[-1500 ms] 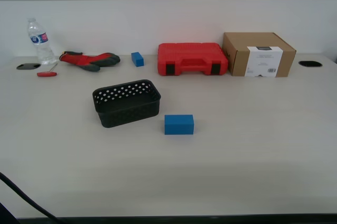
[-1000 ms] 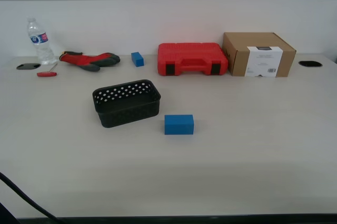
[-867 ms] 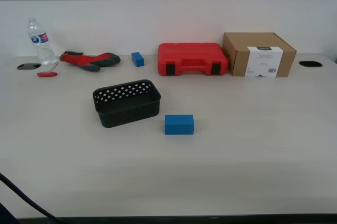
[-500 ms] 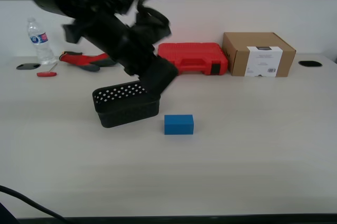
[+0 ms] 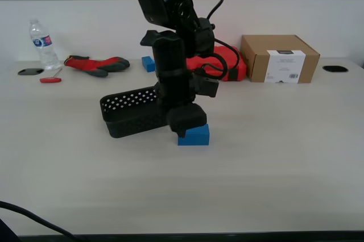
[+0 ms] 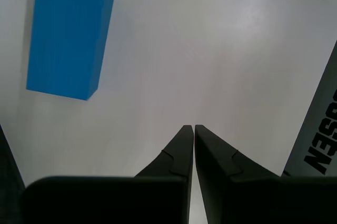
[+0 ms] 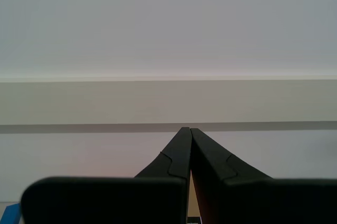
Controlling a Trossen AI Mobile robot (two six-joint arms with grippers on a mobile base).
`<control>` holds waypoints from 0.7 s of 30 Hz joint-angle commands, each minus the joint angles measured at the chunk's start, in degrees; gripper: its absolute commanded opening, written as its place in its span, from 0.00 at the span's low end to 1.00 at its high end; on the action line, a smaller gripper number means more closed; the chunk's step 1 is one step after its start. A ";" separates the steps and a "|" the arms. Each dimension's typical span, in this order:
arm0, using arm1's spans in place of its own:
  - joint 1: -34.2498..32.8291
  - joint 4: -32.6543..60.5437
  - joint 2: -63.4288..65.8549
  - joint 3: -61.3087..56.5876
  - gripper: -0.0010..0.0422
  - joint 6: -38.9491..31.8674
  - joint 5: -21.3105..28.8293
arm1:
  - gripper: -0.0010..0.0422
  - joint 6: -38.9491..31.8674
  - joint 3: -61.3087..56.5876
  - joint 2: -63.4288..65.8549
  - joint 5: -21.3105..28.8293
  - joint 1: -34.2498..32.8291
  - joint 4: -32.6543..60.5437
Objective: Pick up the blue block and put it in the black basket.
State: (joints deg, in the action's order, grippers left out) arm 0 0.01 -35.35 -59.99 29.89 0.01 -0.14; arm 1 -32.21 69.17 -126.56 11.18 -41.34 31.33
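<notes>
- Exterior view: mounted off the arms, faces the table (image 5: 284, 162) from its near edge, angled slightly down toward the back wall; mid-range, whole tabletop in frame.
- First wrist view: looks along my first end effector (image 6: 190, 129) straight down at the table, close range.
- Second wrist view: looks along my second end effector (image 7: 186, 131) level at the wall, table barely visible.
- Shared: blue block (image 5: 195, 134) appears in exterior and first wrist views (image 6: 68, 34).

bottle (image 5: 42, 44) | red glove (image 5: 95, 64) | screwdriver, probably (image 5: 50, 79) | red case (image 5: 227, 60) | cardboard box (image 5: 278, 58)
</notes>
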 commanded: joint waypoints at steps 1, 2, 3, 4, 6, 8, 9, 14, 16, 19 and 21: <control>-0.02 -0.09 -0.02 0.11 0.02 -0.02 0.00 | 0.08 -1.88 2.58 -0.70 0.24 -0.17 0.92; 0.00 -0.13 -0.02 0.11 0.02 -0.02 0.00 | 0.11 -2.34 3.06 -0.63 0.17 -0.17 0.68; 0.00 -0.13 -0.02 0.11 0.02 -0.02 0.00 | 0.15 -2.21 3.72 -0.57 0.20 -0.17 0.76; -0.02 -0.15 -0.02 0.11 0.02 -0.02 0.00 | 0.21 -1.70 4.46 -0.63 0.20 -0.24 0.94; 0.00 -0.13 -0.02 0.11 0.02 -0.02 0.00 | 0.34 -1.95 5.05 -0.68 0.22 -0.28 0.42; 0.00 -0.11 -0.02 0.11 0.02 -0.02 0.00 | 0.56 -2.34 4.87 -0.68 0.00 -0.35 -2.10; 0.00 -0.11 -0.02 0.11 0.02 -0.02 0.00 | 0.63 -2.34 4.72 -0.68 -0.44 -0.35 -3.76; 0.00 -0.13 -0.02 0.11 0.02 -0.02 0.00 | 0.95 -2.86 3.74 -0.72 -6.86 -0.33 -13.27; -0.02 -0.20 -0.02 0.11 0.02 -0.02 0.00 | 0.94 -3.28 4.02 -2.21 -7.17 -0.33 -14.73; 0.00 -0.02 -0.02 0.11 0.02 -0.02 0.00 | 0.82 -4.61 5.79 -7.30 -7.98 -0.35 -14.34; 0.00 -0.04 -0.02 0.11 0.02 -0.02 0.00 | 0.74 -5.22 8.11 -11.13 -7.89 -0.39 -11.85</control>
State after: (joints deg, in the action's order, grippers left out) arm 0 -0.01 -35.24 -59.99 29.89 0.01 -0.14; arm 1 -36.86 75.96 -135.70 3.25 -41.69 17.78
